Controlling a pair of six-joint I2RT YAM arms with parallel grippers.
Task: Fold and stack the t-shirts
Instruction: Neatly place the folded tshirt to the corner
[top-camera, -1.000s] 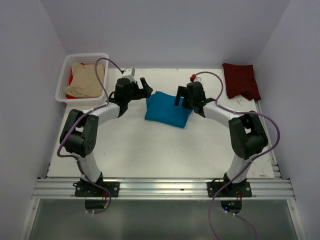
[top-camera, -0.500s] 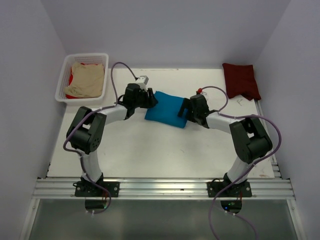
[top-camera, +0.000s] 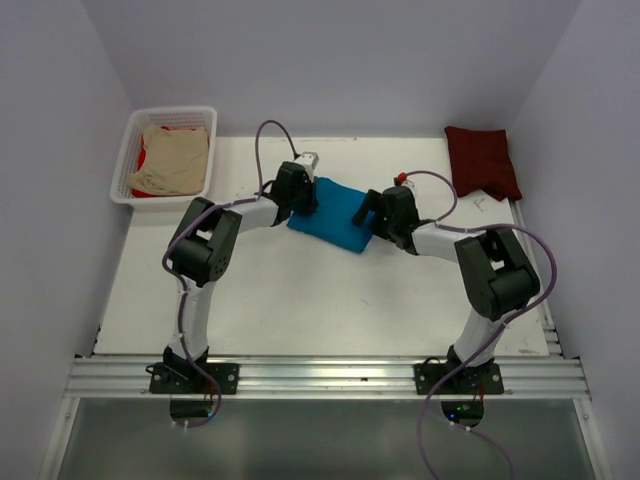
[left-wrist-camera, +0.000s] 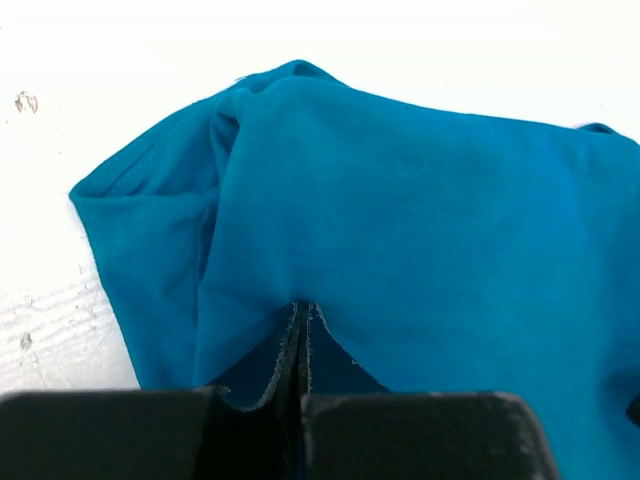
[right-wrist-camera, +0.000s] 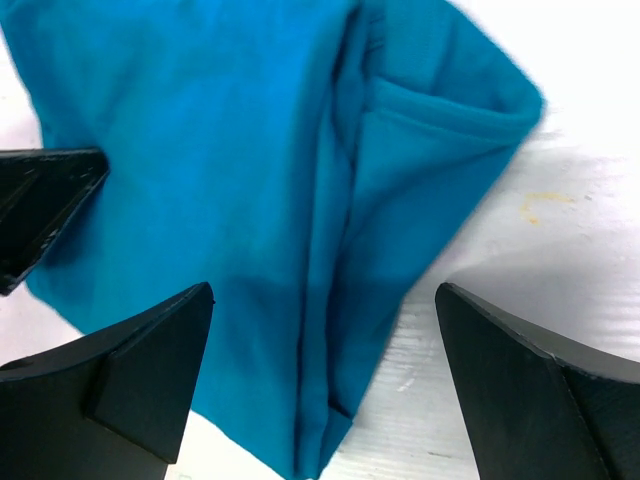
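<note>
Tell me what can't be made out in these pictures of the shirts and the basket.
- Red t-shirt, top view: mostly buried under the beige t-shirt in the basket.
- Teal t-shirt, left wrist view: how many layers the shut left gripper pinches; the fold hides it.
- Its neck label: shown in no view.
- Maroon t-shirt, top view: too small to count folds.

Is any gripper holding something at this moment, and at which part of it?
The left gripper is shut on the folded teal t-shirt, pinching cloth at its left edge. The right gripper stands open over the shirt's right edge and holds nothing.
</note>
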